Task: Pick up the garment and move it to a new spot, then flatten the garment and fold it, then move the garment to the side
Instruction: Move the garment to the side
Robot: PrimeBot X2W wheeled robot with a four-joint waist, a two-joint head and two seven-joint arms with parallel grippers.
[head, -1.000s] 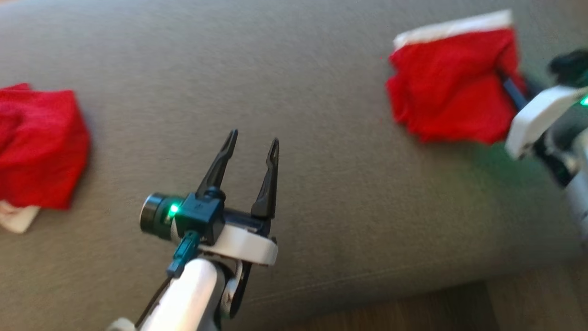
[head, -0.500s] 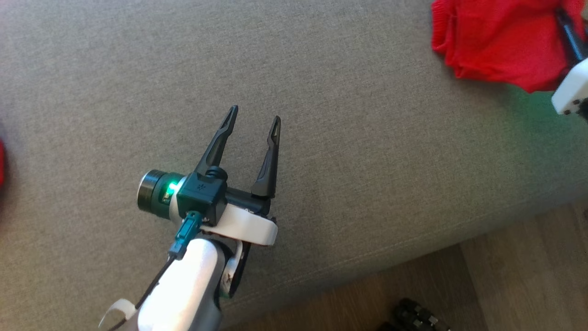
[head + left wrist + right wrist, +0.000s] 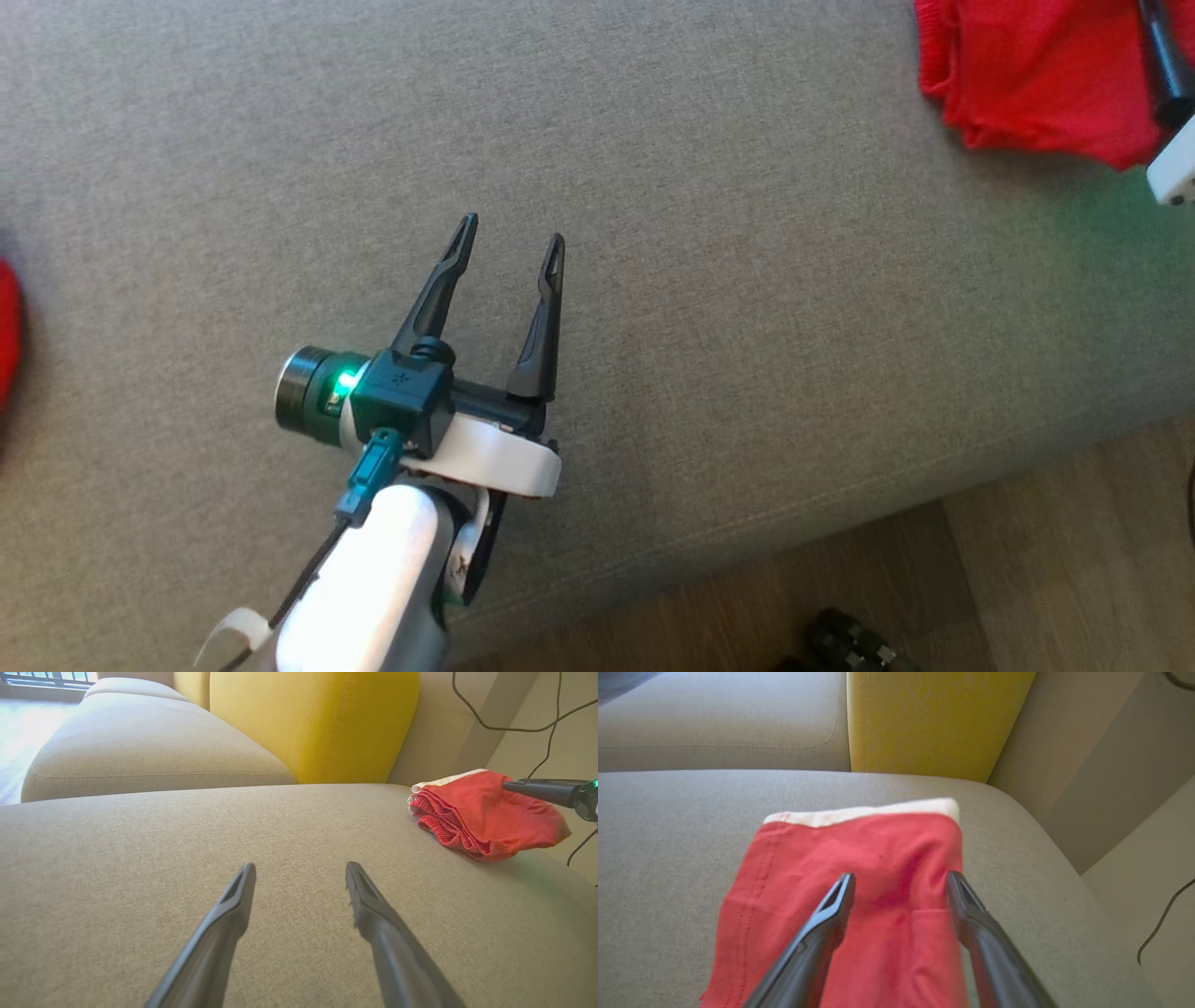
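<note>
While the one folded red garment (image 3: 859, 858) lies at the right end of the grey sofa seat (image 3: 747, 327), its long axis runs front to back, the white band (image 3: 859, 814) pointing at the single yellow cushion (image 3: 924, 718). The right gripper (image 3: 900, 876) is poised over it, fingers spread wide. The left gripper (image 3: 512, 231), equally wide, hangs above bare seat, well apart. A sliver of a second red cloth (image 3: 6, 336) shows far left.

The garment (image 3: 878, 858) is red with a white edge; the sofa seat (image 3: 700, 233) is plain grey, the back cushion (image 3: 317, 723) yellow.
</note>
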